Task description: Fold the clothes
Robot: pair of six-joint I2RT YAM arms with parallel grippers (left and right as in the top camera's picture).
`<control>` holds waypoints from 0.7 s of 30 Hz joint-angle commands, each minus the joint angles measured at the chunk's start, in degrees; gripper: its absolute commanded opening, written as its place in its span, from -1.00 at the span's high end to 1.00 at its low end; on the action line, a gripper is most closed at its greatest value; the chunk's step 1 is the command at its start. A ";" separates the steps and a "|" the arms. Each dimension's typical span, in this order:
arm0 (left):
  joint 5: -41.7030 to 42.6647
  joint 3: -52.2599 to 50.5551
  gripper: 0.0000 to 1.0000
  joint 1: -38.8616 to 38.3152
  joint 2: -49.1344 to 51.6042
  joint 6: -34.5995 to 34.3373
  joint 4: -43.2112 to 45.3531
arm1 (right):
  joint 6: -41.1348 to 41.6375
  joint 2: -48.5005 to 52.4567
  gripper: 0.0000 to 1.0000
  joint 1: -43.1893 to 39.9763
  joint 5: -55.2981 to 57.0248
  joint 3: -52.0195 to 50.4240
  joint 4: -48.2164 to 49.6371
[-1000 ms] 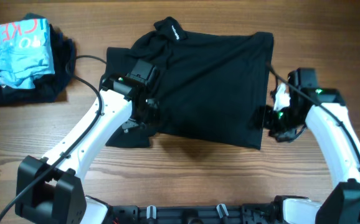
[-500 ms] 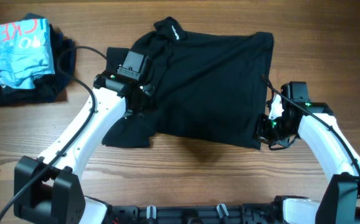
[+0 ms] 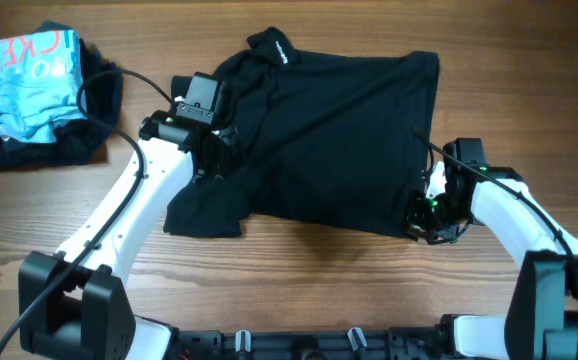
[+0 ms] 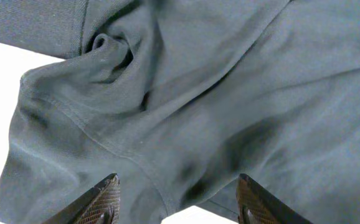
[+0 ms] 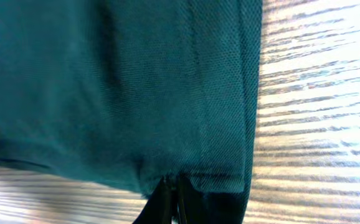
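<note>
Upper left sits the light-blue garment [image 3: 24, 75], then the left gripper [image 4: 179, 200] spread and empty over the rumpled sleeve of the black T-shirt [image 3: 339, 130] lying mid-frame on the desk [image 3: 299, 270], likely lining up a pinch, then the right gripper [image 5: 169, 198] clamped on its lower-right hem corner, probably to lift for folding.

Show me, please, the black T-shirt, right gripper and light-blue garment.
black T-shirt [image 3: 339, 130]: overhead view, middle of its flat body.
right gripper [image 5: 170, 200]: right wrist view, closed fingertips pinching the hem.
light-blue garment [image 3: 24, 90]: overhead view, its crumpled middle.
</note>
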 commanded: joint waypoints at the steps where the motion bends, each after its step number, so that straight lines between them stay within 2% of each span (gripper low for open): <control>1: -1.05 0.33 -0.19 0.50 -0.61 1.09 0.20 | 0.11 3.02 0.91 0.35 -0.04 -0.20 0.59; 10: -1.66 0.33 -0.23 0.50 -0.61 1.09 0.17 | 6.99 4.39 0.92 -0.15 6.47 -0.09 2.27; 21: -1.90 0.33 -0.26 0.50 -0.61 1.11 0.87 | 7.08 4.39 0.92 -6.14 8.66 -0.09 4.13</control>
